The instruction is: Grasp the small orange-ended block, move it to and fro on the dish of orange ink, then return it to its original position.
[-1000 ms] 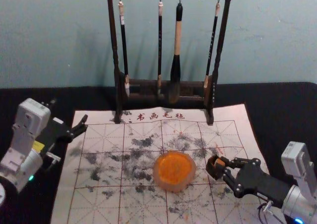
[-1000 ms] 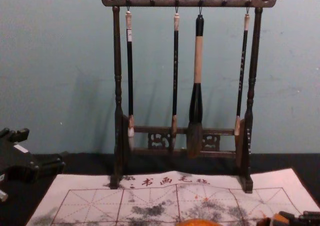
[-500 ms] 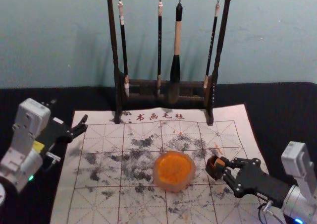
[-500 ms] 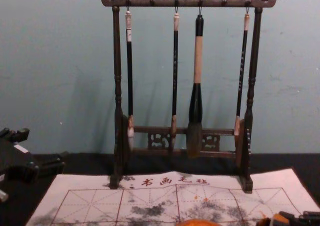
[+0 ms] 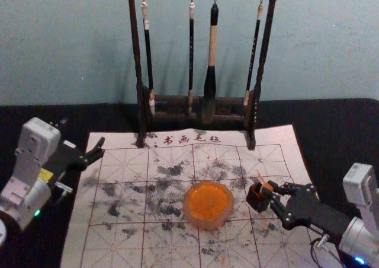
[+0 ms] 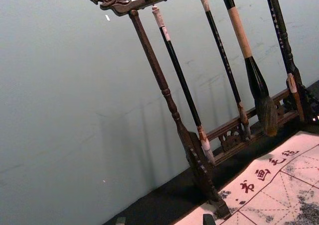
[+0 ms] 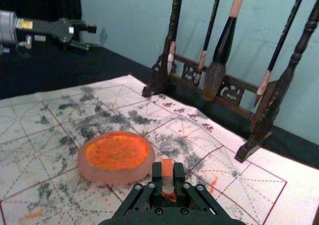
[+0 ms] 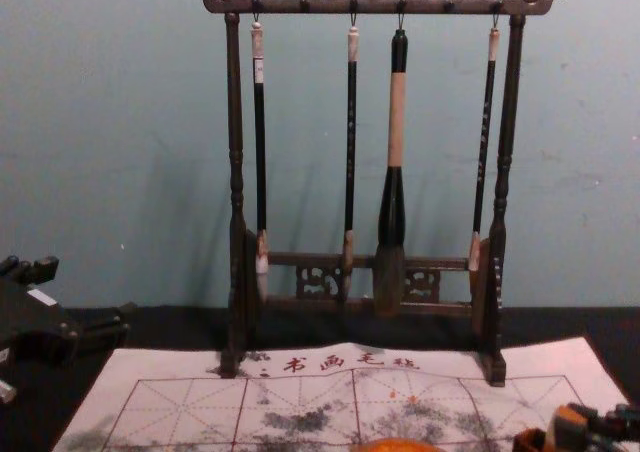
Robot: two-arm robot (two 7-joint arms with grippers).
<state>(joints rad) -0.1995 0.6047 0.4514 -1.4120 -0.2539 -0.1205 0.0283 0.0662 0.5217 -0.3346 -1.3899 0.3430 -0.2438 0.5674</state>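
Observation:
My right gripper (image 5: 273,194) is shut on the small orange-ended block (image 5: 266,187), right of the dish of orange ink (image 5: 208,203) and at the small dark brown box (image 5: 257,198). In the right wrist view, the block (image 7: 167,168) stands between the fingertips of my right gripper (image 7: 168,177), its orange end up, with the dish (image 7: 117,156) beyond it. The chest view has the block (image 8: 570,416) raised beside the box (image 8: 528,440). My left gripper (image 5: 99,149) is parked open at the mat's left edge; in its wrist view, the left gripper (image 6: 164,220) holds nothing.
A dark wooden rack (image 5: 198,99) with hanging brushes stands at the back of the ink-stained mat (image 5: 121,191). The large brush (image 5: 210,84) hangs low near the rack's middle. Black cloth (image 5: 331,125) surrounds the mat.
My right gripper has moved slightly right and up with the block, which now sits higher against the brown box. The left arm and the dish have stayed put.

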